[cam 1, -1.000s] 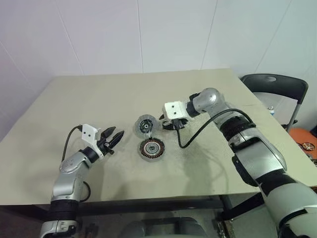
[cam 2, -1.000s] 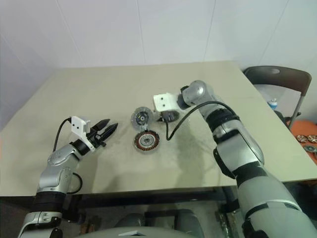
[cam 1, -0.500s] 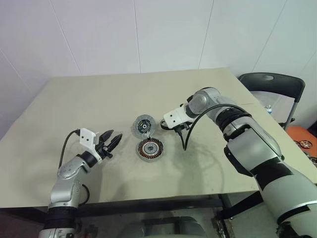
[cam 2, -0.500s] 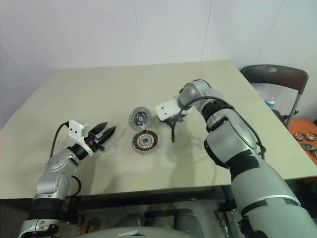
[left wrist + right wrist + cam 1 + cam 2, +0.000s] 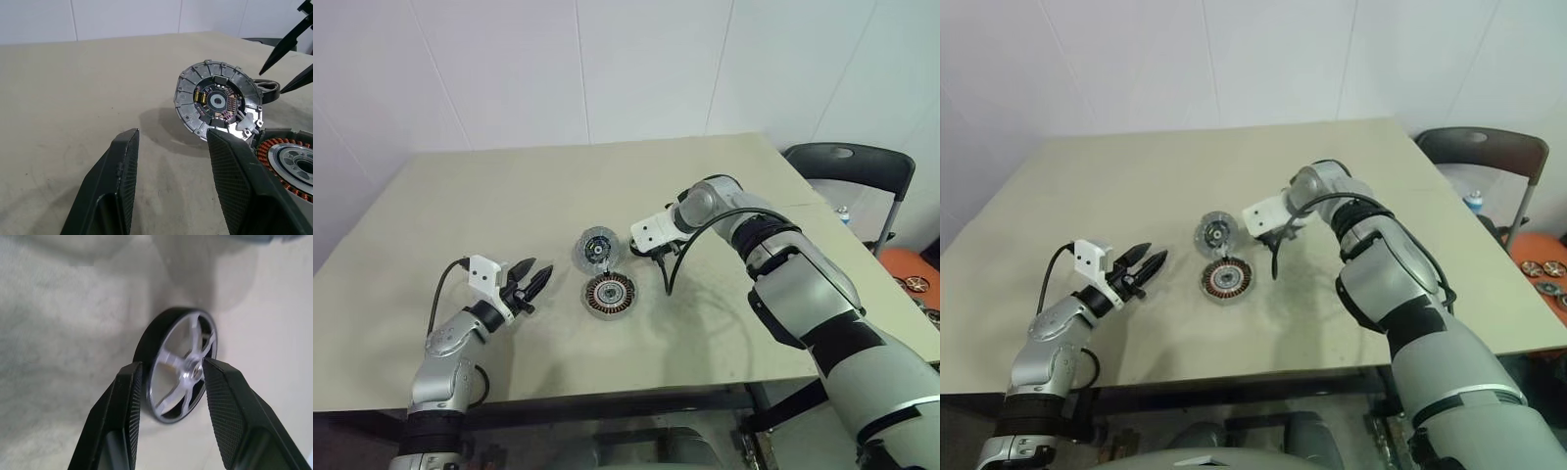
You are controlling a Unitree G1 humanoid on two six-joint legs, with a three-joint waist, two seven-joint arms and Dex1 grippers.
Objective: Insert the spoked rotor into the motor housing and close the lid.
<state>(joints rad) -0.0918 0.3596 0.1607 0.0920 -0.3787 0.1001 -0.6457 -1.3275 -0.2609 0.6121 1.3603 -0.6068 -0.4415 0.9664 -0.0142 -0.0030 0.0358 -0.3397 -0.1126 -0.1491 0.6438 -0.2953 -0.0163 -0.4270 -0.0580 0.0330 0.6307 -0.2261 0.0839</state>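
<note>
the rotor [image 5: 178,367] lay on the table [image 5: 489,196] between the spread fingers of the right gripper [image 5: 168,396], not yet gripped. the housing [image 5: 610,295] sat uncovered nearby, nothing inserted. the left gripper [image 5: 536,278] hung spread and empty.

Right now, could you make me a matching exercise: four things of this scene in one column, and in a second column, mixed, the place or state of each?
Column 1
1. silver disc
2. housing
3. spoked wheel
4. left gripper

Column 2
A. open and empty, off to the left of the parts
B. lies flat, copper windings facing up
C. propped up at a tilt
D. lies under the open right gripper, not gripped

Pairs: 1-C, 2-B, 3-D, 4-A
</note>
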